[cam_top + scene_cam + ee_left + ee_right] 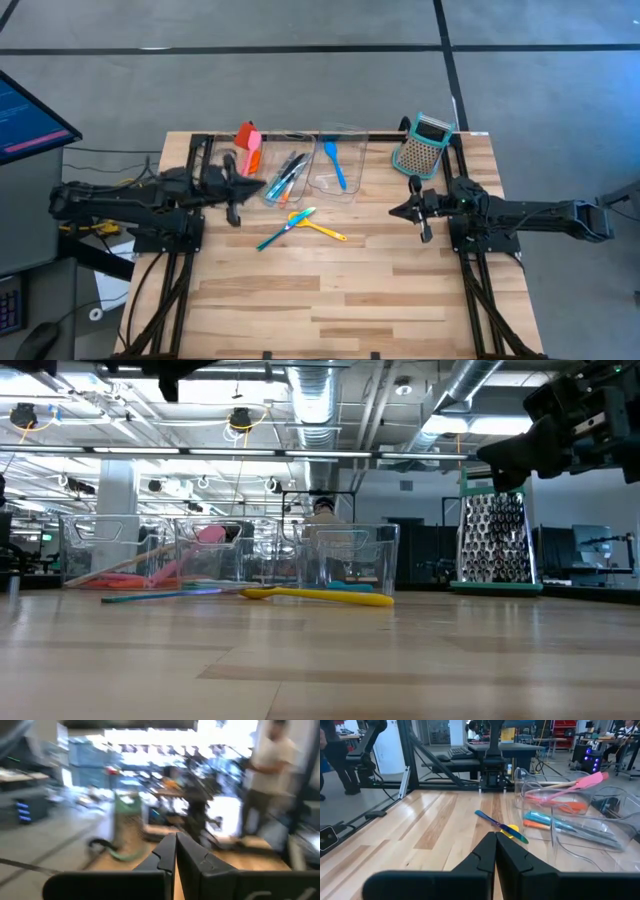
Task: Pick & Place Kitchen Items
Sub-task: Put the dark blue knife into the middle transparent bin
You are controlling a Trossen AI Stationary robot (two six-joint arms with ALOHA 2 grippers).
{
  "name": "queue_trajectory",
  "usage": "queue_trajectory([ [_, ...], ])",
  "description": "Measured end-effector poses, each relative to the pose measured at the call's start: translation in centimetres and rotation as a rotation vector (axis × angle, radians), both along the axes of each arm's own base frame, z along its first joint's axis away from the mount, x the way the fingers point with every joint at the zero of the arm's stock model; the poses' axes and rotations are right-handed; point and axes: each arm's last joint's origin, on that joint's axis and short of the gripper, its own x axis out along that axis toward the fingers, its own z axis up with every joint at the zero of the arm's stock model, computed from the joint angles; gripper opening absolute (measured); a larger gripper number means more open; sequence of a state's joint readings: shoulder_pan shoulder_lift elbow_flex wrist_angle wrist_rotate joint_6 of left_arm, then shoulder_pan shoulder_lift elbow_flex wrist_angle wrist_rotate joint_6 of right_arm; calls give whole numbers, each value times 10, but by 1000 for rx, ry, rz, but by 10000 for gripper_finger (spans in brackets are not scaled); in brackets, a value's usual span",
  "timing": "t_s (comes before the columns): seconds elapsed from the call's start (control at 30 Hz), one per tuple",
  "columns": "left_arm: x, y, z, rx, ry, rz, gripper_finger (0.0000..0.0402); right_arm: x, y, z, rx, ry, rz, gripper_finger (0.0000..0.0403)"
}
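- The left gripper is hovering beside the leftmost of the clear bins, jaws pressed together and holding nothing.
- A teal knife and a yellow spoon are lying crossed on the bare table, just in front of the bins, long axes running mostly left-right.
- The right gripper is waiting farther off, jaws likewise pressed together and empty; the left arm looks nearer to the pair.

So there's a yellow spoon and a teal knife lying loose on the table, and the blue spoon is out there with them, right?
Not quite. The yellow spoon and teal knife do lie loose on the table, but the high view shows the blue spoon inside a clear bin.
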State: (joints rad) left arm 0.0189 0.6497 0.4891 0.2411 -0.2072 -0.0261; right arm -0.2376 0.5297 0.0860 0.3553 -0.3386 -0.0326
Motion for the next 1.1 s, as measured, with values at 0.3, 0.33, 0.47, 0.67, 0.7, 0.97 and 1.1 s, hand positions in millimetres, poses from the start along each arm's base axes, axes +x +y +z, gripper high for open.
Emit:
queue_trajectory([
  [0.3,-5,-6,11,-27,186,239,2,0,0,0,0,1,-8,4],
  [0.33,-3,-10,11,-23,202,240,2,0,0,0,-1,1,-15,3],
  [0.47,2,-24,14,-35,283,275,2,0,-2,0,-6,2,-72,3],
  [0.67,18,-53,5,-152,375,220,1,0,-3,0,-8,5,-105,3],
  [0.7,22,-59,1,-157,392,206,1,0,-3,0,-8,5,-105,3],
  [0.97,67,-89,-30,-206,546,225,1,0,-3,0,-9,5,-109,3],
  [1.1,86,-89,-55,-251,689,283,1,0,-3,0,-9,5,-109,3],
])
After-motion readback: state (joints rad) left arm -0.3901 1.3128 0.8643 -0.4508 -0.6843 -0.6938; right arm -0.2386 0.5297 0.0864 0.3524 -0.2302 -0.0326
